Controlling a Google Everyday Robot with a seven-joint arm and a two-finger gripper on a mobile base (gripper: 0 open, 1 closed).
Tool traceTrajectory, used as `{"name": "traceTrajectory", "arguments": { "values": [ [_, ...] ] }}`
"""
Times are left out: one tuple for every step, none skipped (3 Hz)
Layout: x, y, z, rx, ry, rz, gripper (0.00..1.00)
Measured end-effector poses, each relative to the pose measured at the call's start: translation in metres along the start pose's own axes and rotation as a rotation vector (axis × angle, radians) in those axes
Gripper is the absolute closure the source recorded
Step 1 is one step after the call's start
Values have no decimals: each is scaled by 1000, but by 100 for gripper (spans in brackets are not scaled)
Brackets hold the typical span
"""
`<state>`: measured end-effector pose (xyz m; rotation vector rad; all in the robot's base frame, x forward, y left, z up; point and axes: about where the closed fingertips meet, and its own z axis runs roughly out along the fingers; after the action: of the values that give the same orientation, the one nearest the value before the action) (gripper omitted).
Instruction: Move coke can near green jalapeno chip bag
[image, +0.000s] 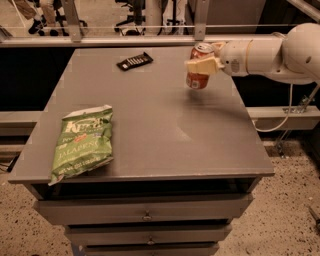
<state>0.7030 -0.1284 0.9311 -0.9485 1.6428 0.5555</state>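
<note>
The coke can (198, 75), red-orange with a silver top, is held slightly tilted a little above the grey table (150, 120) at its far right. My gripper (204, 62), on a white arm coming in from the right, is shut on the can's upper part. The green jalapeno chip bag (82, 142) lies flat at the table's front left corner, far from the can.
A flat black packet (135, 61) lies at the table's far middle. Drawers (146, 215) are under the table front. A rail (150, 41) runs behind the table, with chair legs beyond it. A cable (280, 120) hangs at the right.
</note>
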Motion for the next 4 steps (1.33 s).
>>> {"name": "traceTrajectory", "arguments": {
  "values": [
    [-45,2,-29,-18,-50,-33,100],
    [-54,5,-36,-36,-54,-45,100],
    [-55,22,-25,-62,-71,-48,100],
    [-54,77,15,-150,-111,-84,100]
  ]
}}
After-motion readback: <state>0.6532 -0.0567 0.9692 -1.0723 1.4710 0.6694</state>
